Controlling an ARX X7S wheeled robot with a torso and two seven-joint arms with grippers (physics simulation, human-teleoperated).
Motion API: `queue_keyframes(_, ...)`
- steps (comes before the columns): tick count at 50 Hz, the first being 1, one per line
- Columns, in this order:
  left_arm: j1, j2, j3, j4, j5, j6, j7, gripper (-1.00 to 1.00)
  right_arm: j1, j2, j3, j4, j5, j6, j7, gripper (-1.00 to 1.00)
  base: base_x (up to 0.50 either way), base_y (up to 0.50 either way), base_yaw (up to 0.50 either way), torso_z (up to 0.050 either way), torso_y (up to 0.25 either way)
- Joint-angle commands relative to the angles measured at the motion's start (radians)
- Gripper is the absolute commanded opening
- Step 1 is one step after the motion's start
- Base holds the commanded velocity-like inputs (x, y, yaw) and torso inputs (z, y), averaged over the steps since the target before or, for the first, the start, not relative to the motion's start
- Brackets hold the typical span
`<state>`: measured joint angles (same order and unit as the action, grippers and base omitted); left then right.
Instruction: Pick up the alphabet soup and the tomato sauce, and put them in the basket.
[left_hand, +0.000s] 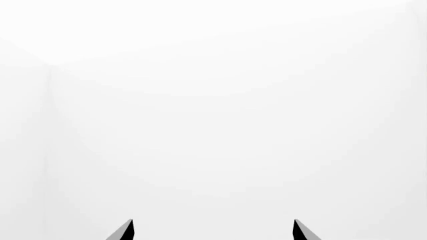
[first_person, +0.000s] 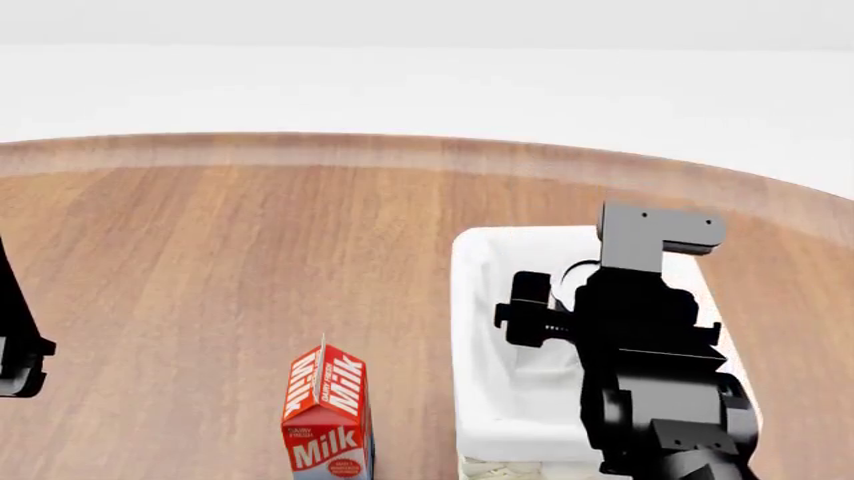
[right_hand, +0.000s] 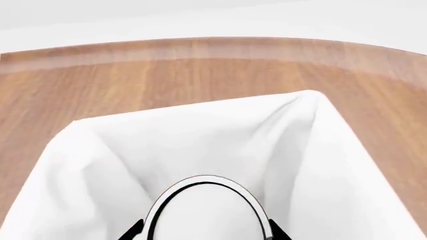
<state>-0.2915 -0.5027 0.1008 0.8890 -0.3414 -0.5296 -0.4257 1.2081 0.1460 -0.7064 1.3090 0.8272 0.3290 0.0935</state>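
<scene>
Right gripper (right_hand: 203, 231) is clamped on a can (right_hand: 203, 210), pale top showing, label hidden so can't tell which, hanging inside the basket (first_person: 470, 300). Left gripper (left_hand: 212, 231) sits wide open, holding nothing. Milk carton (first_person: 326, 412) stands left of the basket on the table (first_person: 267, 240).

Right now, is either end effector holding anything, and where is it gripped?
The right end effector holds a can by its sides, over the basket; only the can's pale top shows. The left end effector is open, holding nothing.
</scene>
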Motion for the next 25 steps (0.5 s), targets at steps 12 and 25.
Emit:
queue_keyframes(12,-0.006,-0.004,0.007,0.003,-0.004,-0.004,-0.007,1.0,-0.035,-0.011,0.253,-0.001,-0.301,0.084,-0.018,-1.0,0.0,0.0,0.0,0.0,0.0)
queue_keyframes(25,-0.012,-0.009,0.007,0.004,-0.01,-0.009,-0.01,1.0,-0.032,-0.024,0.372,-0.002,-0.43,0.094,-0.043,-1.0,0.0,0.0,0.0,0.0,0.001)
